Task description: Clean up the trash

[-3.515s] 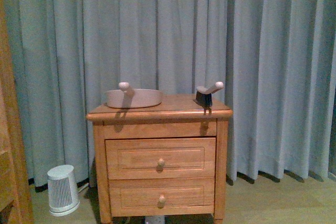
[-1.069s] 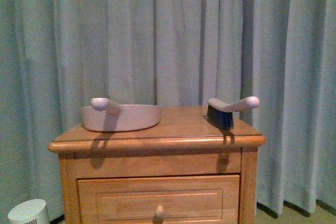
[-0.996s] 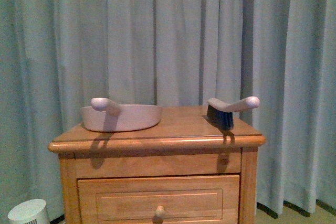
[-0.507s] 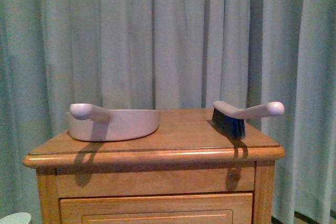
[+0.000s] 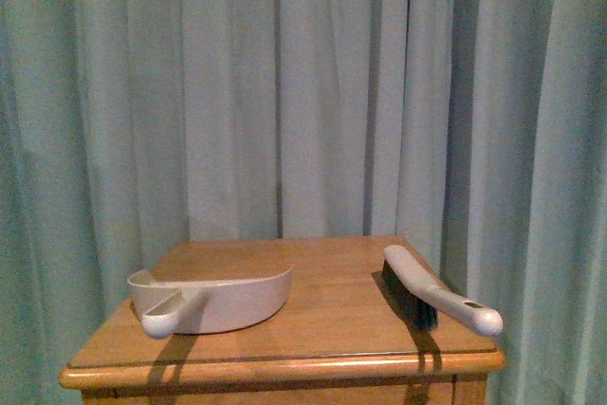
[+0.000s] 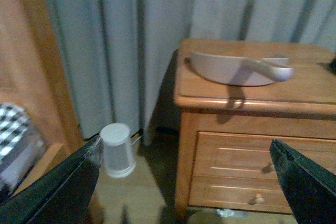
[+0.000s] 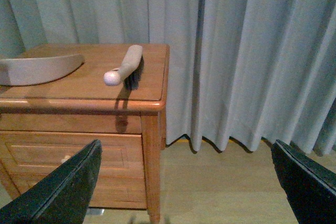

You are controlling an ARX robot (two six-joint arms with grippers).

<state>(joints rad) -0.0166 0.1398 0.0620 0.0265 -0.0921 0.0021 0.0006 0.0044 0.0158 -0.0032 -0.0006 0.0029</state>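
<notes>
Dustpan (image 5: 213,296), brush (image 5: 432,293) on nightstand (image 5: 332,315) — left gripper (image 6: 185,145), right gripper (image 7: 185,144) spread, seemingly distant.

Beige dustpan (image 5: 237,296), black-bristled brush (image 5: 429,293)

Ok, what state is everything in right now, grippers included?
Dustpan: resting flat on the nightstand, not held.
Brush: bristles down on the nightstand, not held.
Drawers: both closed.
Curtain: drawn shut.
Left gripper: open, empty.
Right gripper: open, empty.
Trash: not in view.
</notes>
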